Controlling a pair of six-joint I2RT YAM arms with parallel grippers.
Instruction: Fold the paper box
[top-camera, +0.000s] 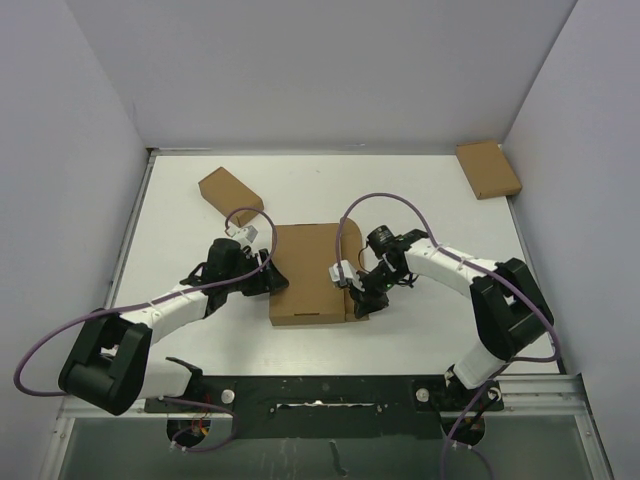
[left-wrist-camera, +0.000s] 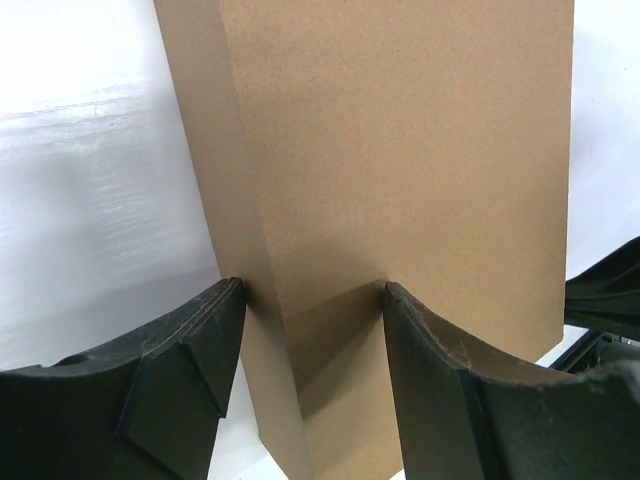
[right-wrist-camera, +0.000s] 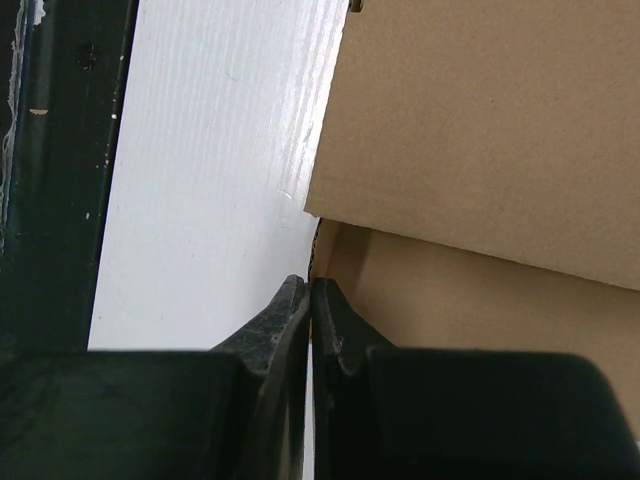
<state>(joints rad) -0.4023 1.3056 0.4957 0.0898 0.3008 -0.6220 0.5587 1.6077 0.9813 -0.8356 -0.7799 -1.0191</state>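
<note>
The paper box (top-camera: 308, 272) lies in the middle of the white table, with its lid down but its right side still open. My left gripper (top-camera: 268, 276) is open at the box's left side. In the left wrist view its fingers (left-wrist-camera: 215, 330) straddle the box's long corner edge (left-wrist-camera: 300, 250), one on the side wall and one on the top. My right gripper (top-camera: 362, 292) is at the box's near right corner. In the right wrist view it (right-wrist-camera: 310, 285) is shut on the thin edge of a side flap (right-wrist-camera: 330, 255) under the lid (right-wrist-camera: 480, 130).
A small ready-made cardboard box (top-camera: 230, 193) lies behind the left gripper. Another (top-camera: 489, 168) lies at the far right corner. Grey walls close in the table on the left, back and right. The black base rail (top-camera: 320, 395) runs along the near edge.
</note>
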